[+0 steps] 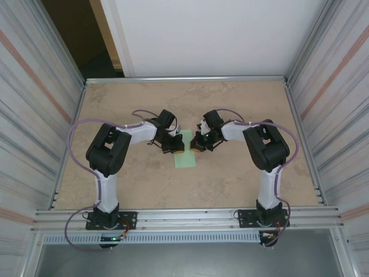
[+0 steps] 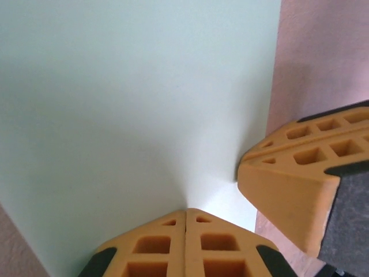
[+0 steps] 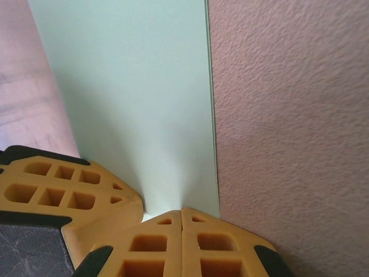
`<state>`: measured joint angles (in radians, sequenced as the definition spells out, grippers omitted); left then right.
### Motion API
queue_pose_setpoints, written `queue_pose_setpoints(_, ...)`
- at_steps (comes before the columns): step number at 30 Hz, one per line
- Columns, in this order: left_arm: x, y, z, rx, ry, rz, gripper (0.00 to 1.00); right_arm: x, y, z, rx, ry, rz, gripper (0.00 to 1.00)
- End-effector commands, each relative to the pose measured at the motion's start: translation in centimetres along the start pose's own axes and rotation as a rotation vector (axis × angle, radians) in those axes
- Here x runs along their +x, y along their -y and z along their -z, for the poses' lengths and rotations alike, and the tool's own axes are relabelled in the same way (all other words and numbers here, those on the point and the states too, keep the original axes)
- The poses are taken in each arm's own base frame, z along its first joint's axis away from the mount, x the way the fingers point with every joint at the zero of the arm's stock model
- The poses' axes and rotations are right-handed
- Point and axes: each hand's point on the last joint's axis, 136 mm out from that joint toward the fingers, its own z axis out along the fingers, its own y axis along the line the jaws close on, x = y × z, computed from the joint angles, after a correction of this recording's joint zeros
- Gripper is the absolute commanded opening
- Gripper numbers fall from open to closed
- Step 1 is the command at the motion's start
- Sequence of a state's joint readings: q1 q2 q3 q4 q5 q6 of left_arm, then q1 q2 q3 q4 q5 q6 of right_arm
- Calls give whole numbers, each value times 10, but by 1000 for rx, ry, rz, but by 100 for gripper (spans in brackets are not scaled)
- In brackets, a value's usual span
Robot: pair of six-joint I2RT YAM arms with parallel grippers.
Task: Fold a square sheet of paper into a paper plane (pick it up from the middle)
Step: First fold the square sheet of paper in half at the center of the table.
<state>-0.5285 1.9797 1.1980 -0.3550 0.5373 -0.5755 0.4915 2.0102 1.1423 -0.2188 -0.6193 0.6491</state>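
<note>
While it lies near the middle of the tabletop (image 1: 242, 173), the square sheet of paper (image 1: 185, 157) is pinched by the left gripper (image 2: 185, 216) and right gripper (image 3: 181, 214), both clenched. Raising both together, evenly, should avoid tearing.

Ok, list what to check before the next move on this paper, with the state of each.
1. Left gripper shut on the square sheet of paper: ok, its fingers meet on the sheet's edge.
2. Right gripper shut on the same sheet: ok, pinching near its middle.
3. Clearance between the two grippers: cannot tell, their tips sit very close together.
4. Sheet surface ahead of both grips: ok, smooth and plain, no tear or stray crease.
5. Edges lined up for the fold: cannot tell, the top view shows a narrow strip partly hidden by the grippers.
</note>
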Motion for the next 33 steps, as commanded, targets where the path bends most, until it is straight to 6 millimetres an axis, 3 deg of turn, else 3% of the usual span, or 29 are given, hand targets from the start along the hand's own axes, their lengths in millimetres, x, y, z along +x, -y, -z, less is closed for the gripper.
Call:
queue_pose_setpoints(1,17,-33,-3,-44,-28,32,4,59,130,-16,482,-142,-153,0)
queue_pose_setpoints(8,30,-75,23,-51,16,109,5,64,140,-13,524,-164,-149,0)
queue_pose_setpoints(11,36,-84,35,-56,58,145,4,64,139,-13,523,-165,-144,0)
queue_pose_setpoints(14,30,-70,50,-23,106,131,4,63,138,-13,520,-165,-142,0)
queue_pose_setpoints(19,2,-11,70,120,201,32,4,60,134,-14,513,-162,-135,0)
queue_pose_setpoints(23,-10,23,47,193,164,-20,5,62,136,-15,517,-166,-137,0)
queue_pose_setpoints(26,-15,29,26,198,129,-30,4,62,137,-14,519,-164,-140,0)
queue_pose_setpoints(30,-20,17,11,199,108,-1,5,64,138,-14,523,-170,-140,0)
queue_pose_setpoints(33,-19,-7,7,160,105,26,4,64,141,-13,529,-171,-143,0)
